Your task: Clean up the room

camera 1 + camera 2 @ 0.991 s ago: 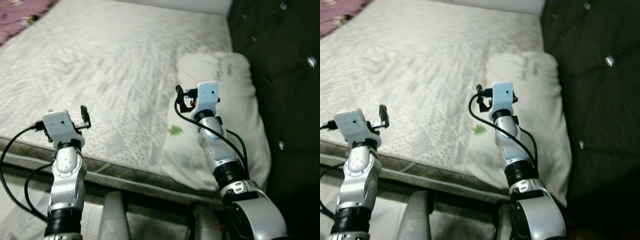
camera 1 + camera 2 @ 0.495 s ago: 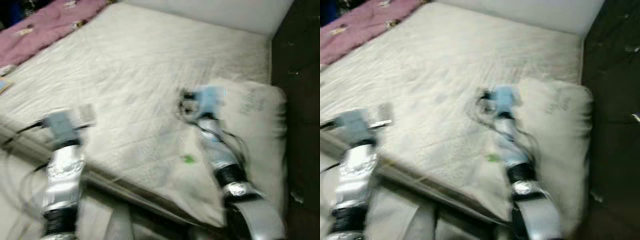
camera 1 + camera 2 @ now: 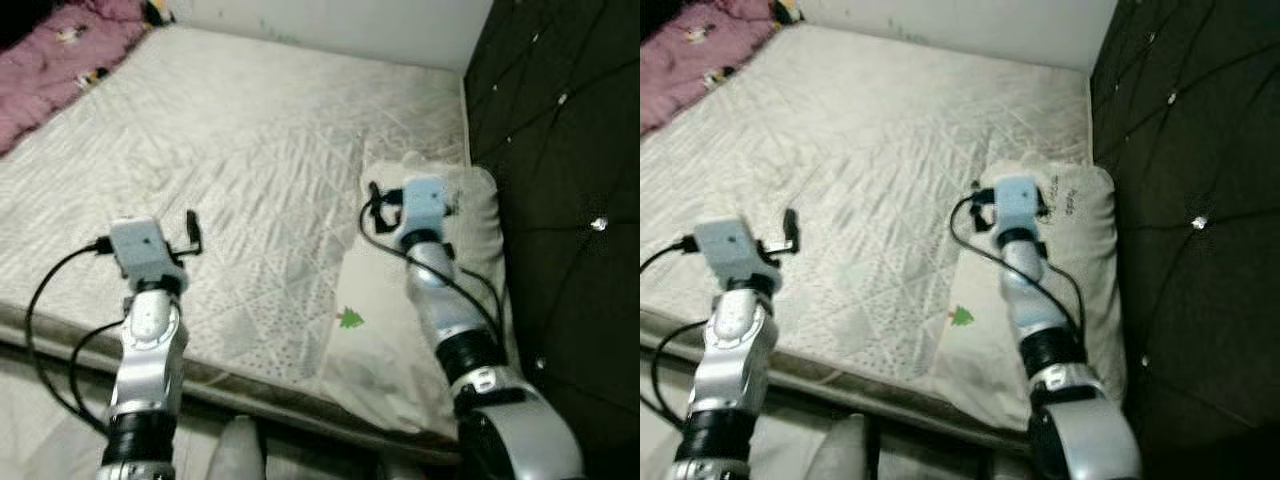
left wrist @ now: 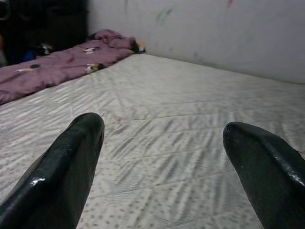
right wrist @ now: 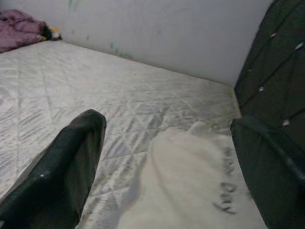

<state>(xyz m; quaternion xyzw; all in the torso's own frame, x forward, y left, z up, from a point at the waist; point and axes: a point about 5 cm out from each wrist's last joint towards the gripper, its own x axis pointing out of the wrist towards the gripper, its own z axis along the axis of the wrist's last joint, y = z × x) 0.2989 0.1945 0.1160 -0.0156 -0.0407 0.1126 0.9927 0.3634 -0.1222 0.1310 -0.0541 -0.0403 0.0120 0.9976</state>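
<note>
Pillow (image 3: pixel 425 290) first: you have it lying flat at the mattress's right edge, pressed up against the dark tufted headboard (image 3: pixel 560 150), with a small green tree mark (image 3: pixel 350 319) near its lower end and some dark lettering near its upper end (too small to read). Your right gripper (image 5: pixel 167 157) hovers over the pillow's upper half, its two black fingers spread wide with nothing between them. Under and beside the pillow you see the bare white quilted mattress (image 3: pixel 230 150), stitched in a diamond pattern and creased, reaching back to a pale wall (image 3: pixel 330 20). Your left gripper (image 4: pixel 164 157) is held above the mattress's near edge, well apart from the pillow, fingers likewise spread and empty. Off at the far left corner a purple blanket (image 3: pixel 55 55) lies bunched along the mattress's side, with small printed patches on it. In the left wrist view a dark area sits behind that blanket (you cannot make out what it is). Black cables loop from both wrists down along the silver arms.
</note>
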